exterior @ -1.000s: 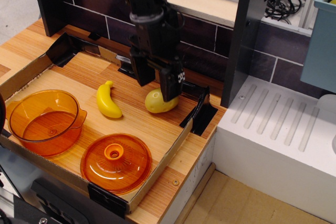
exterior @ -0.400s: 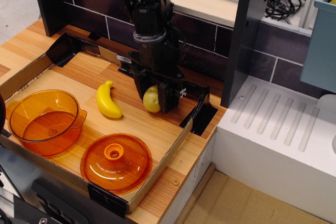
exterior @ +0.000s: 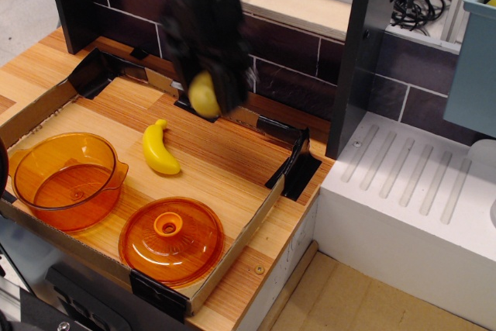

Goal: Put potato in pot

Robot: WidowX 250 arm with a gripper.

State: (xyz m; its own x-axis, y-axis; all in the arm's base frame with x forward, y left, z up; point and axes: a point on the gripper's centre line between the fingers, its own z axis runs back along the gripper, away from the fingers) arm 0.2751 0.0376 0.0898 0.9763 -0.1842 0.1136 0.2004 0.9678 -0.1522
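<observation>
Only one view here, looking down from the front. The tool (exterior: 208, 94) is pinching the potato (exterior: 203, 94), which hangs in the air above the back of the tray (exterior: 232, 226), clear of the surface. The arm is blurred, so it looks to be moving fast, and I can't tell how deep the potato sits between the jaws. A large part of it peeks out.

The pot (exterior: 66, 180) sits at the tray's front-left corner, well apart from the potato. The banana (exterior: 159, 149) lies between them, and the lid (exterior: 171, 239) is just beside the pot on its right.

What could go wrong, as I see it: that potato is smooth and rounded, so a quick swing could let it squirt out and land on the banana or lid. If it's let go too high or off-centre, it could clip the pot's rim and bounce out, or tip the light plastic pot. Coming in too low, the tool could knock the banana or the pot wall.
</observation>
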